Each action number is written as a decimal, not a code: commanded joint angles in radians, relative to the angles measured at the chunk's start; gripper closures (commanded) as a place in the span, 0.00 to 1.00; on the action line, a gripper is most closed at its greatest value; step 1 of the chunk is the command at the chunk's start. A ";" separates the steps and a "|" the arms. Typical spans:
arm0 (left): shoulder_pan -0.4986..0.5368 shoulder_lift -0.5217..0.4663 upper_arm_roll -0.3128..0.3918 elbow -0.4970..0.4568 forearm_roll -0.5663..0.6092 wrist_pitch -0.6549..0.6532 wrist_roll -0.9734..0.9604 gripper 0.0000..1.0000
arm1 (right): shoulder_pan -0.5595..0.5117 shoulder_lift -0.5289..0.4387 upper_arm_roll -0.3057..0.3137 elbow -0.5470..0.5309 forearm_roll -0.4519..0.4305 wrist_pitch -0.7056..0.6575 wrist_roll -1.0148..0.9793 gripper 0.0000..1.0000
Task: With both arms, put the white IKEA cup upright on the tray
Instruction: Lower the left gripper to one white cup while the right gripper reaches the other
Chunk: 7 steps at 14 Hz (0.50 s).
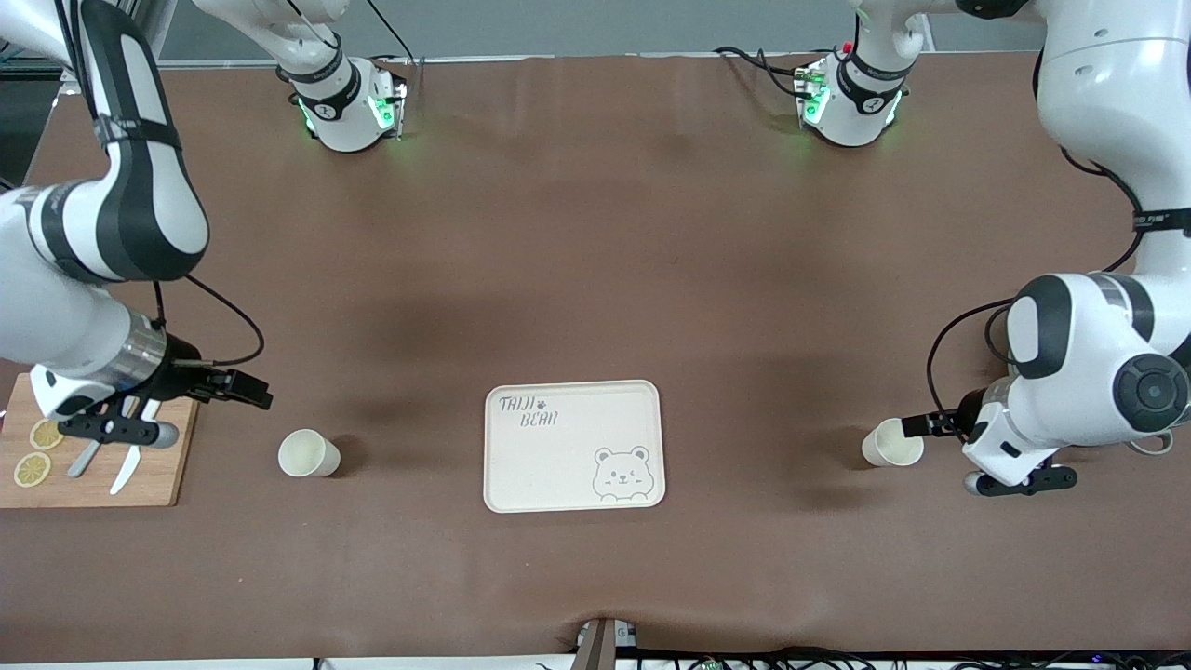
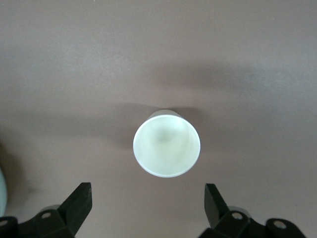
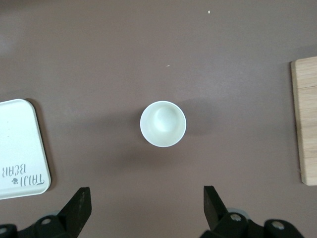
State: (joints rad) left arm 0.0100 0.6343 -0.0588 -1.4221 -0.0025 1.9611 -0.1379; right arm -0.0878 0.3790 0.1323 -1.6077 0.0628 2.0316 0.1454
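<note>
Two white cups stand upright on the brown table, one on each side of the cream tray (image 1: 558, 465), which has nothing on it. One cup (image 1: 309, 454) is toward the right arm's end; the right wrist view shows it from above (image 3: 163, 124). My right gripper (image 1: 247, 389) (image 3: 147, 198) hangs open and empty over the table beside it. The other cup (image 1: 891, 443) is toward the left arm's end; the left wrist view shows its mouth (image 2: 167, 144). My left gripper (image 1: 916, 425) (image 2: 147, 198) is open and empty, well above that cup.
A wooden cutting board (image 1: 140, 475) with lemon slices (image 1: 45, 435) and a knife (image 1: 126, 470) lies at the right arm's end, partly under the right wrist; its edge shows in the right wrist view (image 3: 304, 124). The tray's corner shows there too (image 3: 20, 148).
</note>
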 commanded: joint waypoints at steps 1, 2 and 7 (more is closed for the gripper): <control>0.002 0.036 0.001 0.015 0.028 0.031 0.014 0.00 | -0.001 0.086 0.007 0.057 -0.011 0.062 -0.004 0.00; 0.002 0.048 0.001 0.015 0.048 0.047 0.012 0.00 | 0.000 0.104 0.007 0.046 -0.008 0.118 -0.006 0.00; 0.007 0.097 0.002 0.008 0.064 0.068 0.011 0.00 | 0.011 0.187 0.006 0.026 -0.008 0.229 -0.009 0.00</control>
State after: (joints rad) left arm 0.0131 0.7178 -0.0571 -1.4216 0.0382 2.0210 -0.1379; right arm -0.0790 0.5383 0.1335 -1.5919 0.0628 2.2317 0.1432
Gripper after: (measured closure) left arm 0.000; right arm 0.000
